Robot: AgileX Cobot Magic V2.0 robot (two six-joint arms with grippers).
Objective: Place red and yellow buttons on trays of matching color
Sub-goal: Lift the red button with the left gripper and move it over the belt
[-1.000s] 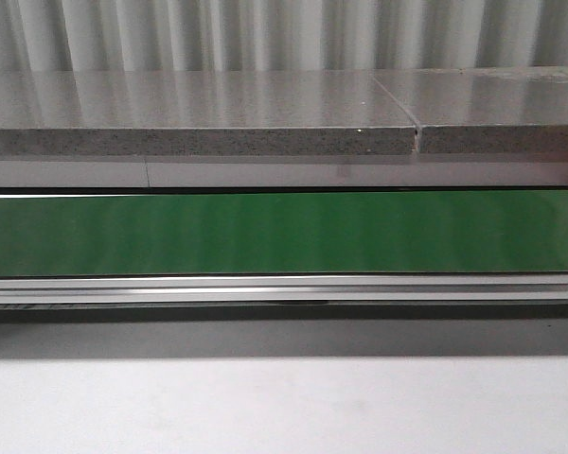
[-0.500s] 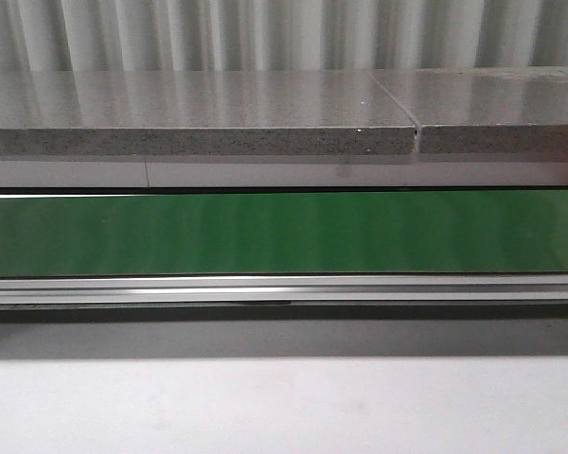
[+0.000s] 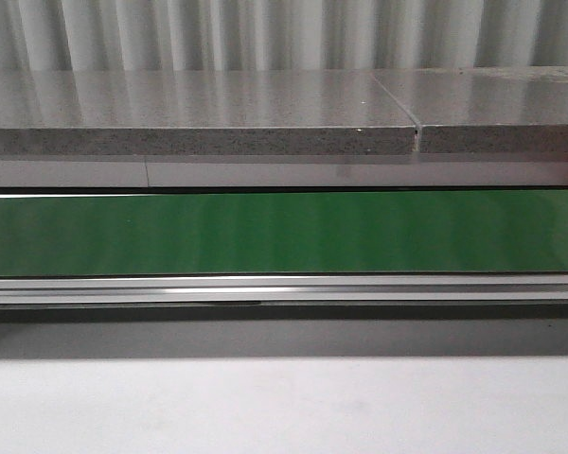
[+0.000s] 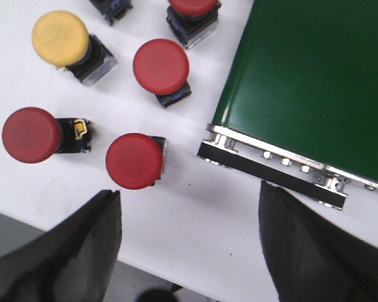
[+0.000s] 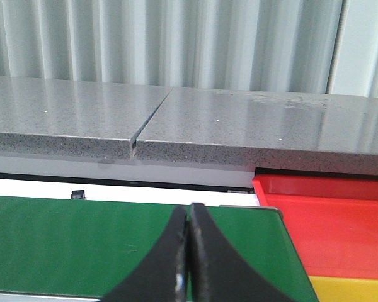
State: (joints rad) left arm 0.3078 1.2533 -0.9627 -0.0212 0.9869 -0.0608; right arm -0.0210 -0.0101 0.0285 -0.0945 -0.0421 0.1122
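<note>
Background: a ribbed pale wall [image 3: 265, 33] rises behind a grey speckled stone ledge [image 3: 199, 113].
Belt: a green belt [image 3: 284, 232] runs the full width below the ledge, with a metal rail [image 3: 284, 288] along its near edge and a white table [image 3: 284, 407] in front; nothing lies on the belt in the front view.
Buttons: on the white table just beside the belt's end lie several buttons, a yellow button [image 4: 60, 39] farthest from the belt, and four red buttons, the nearest one [image 4: 134, 161] close to the belt's metal end bracket [image 4: 271, 173], another [image 4: 160, 66] beside the belt's edge, a third [image 4: 31, 134] farther out, and a fourth [image 4: 192, 7] cut off by the picture edge.
Left gripper [image 4: 189, 245]: spread wide, nothing between its fingers, over the table near the nearest red button.
Right gripper [image 5: 189, 264]: fingers pressed together, holding nothing, over the belt.
Trays: a red tray [image 5: 327, 220] sits at the belt's end, below the ledge, with a yellow tray [image 5: 353, 289] just beside it.
</note>
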